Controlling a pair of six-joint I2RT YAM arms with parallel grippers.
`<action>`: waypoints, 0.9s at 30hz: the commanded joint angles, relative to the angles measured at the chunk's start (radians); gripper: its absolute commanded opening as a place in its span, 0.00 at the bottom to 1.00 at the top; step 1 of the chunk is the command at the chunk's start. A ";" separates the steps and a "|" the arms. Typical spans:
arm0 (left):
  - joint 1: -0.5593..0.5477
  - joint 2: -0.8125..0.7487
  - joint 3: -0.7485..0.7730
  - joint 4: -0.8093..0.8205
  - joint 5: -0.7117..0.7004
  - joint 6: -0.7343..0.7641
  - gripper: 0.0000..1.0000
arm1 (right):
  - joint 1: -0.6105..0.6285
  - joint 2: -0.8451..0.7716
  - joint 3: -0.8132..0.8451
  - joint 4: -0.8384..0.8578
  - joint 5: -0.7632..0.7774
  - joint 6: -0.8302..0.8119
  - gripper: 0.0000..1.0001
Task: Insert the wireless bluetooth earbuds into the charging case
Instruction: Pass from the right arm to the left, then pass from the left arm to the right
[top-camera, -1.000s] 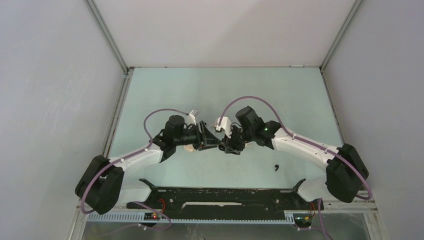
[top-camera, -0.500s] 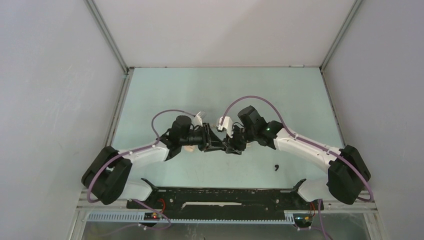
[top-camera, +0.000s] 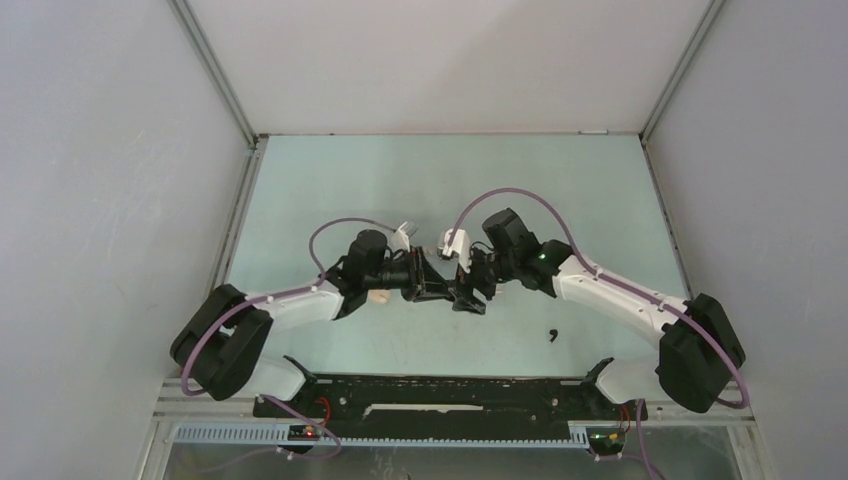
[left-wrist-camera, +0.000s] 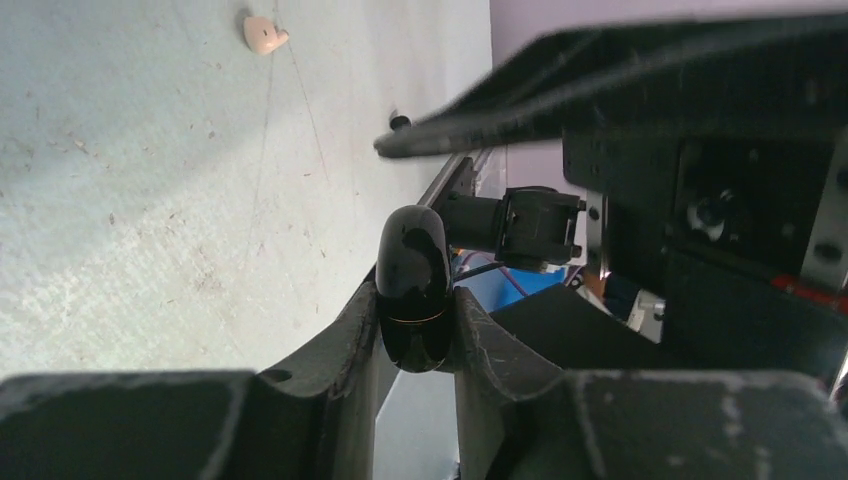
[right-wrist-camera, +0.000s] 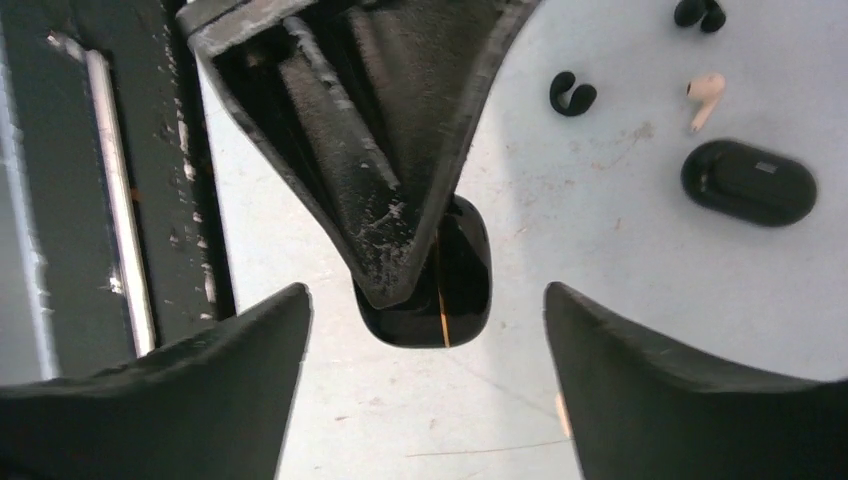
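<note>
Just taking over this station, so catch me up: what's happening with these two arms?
The left gripper is clamped on a glossy black pebble-shaped charging case, which looks closed. The right gripper faces it with jaws wide open, holding nothing. A small whitish stemmed earbud, a curled black earbud and a second, matte black oval case lie on the pale green table.

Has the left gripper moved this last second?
Yes. The left gripper, clamped on the black case, slid right in the top view, toward the lone black earbud.
</note>
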 joint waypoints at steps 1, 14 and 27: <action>-0.034 -0.048 -0.018 0.079 -0.055 0.168 0.11 | -0.099 -0.038 0.009 -0.019 -0.181 0.011 0.98; -0.336 -0.232 -0.304 0.585 -0.327 0.965 0.01 | -0.271 -0.063 0.069 -0.289 -0.525 -0.187 0.75; -0.337 -0.040 -0.349 0.999 -0.226 0.938 0.00 | -0.111 -0.019 0.104 -0.372 -0.382 -0.268 0.53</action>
